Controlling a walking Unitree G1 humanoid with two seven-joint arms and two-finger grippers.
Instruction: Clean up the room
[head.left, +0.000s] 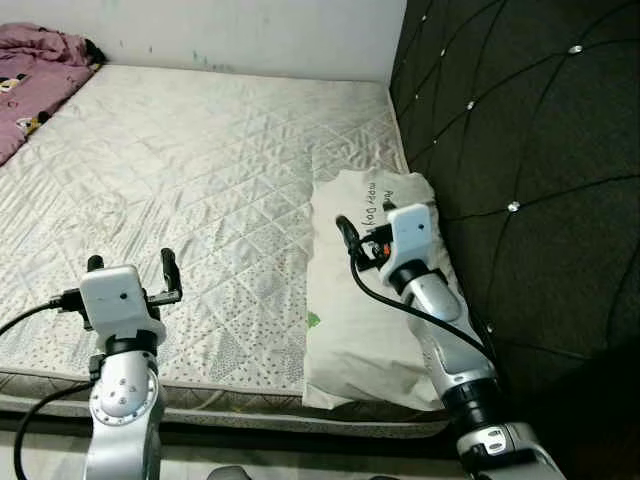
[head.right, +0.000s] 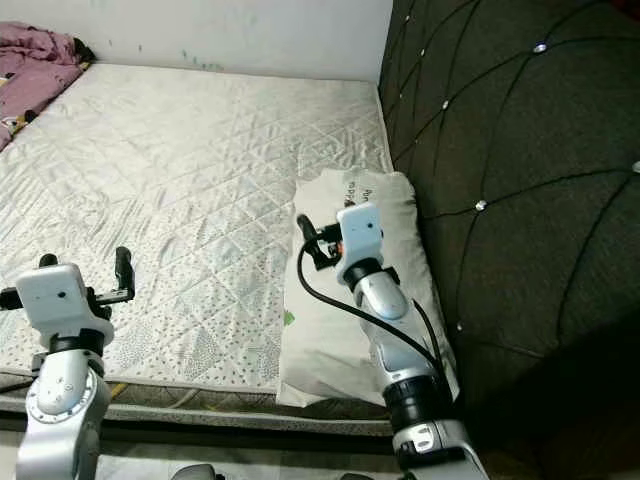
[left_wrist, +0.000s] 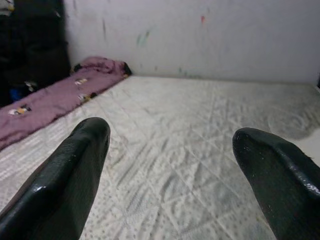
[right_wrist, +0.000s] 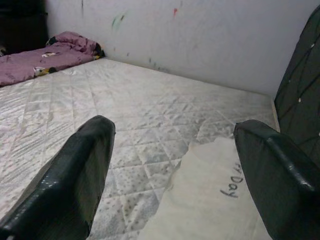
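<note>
One pillow (head.left: 370, 300) lies flat on the mattress (head.left: 200, 180) against the headboard (head.left: 530, 150), directly beneath the right gripper (right_wrist: 170, 165); that gripper hovers over it, fingers (right_wrist: 75, 170) spread wide, holding nothing; the right arm reaches forward over the pillow; the left gripper (head.left: 132, 270), equally wide and empty, hangs above the mattress's near edge; a purple blanket (head.left: 35, 75) lies at the far corner.

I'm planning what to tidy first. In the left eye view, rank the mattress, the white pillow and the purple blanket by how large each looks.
1. mattress, by far the largest.
2. white pillow, lying along the dark headboard.
3. purple blanket, smallest as seen, but it is far away and cut off by the frame edge, so its real size is unsure.
</note>
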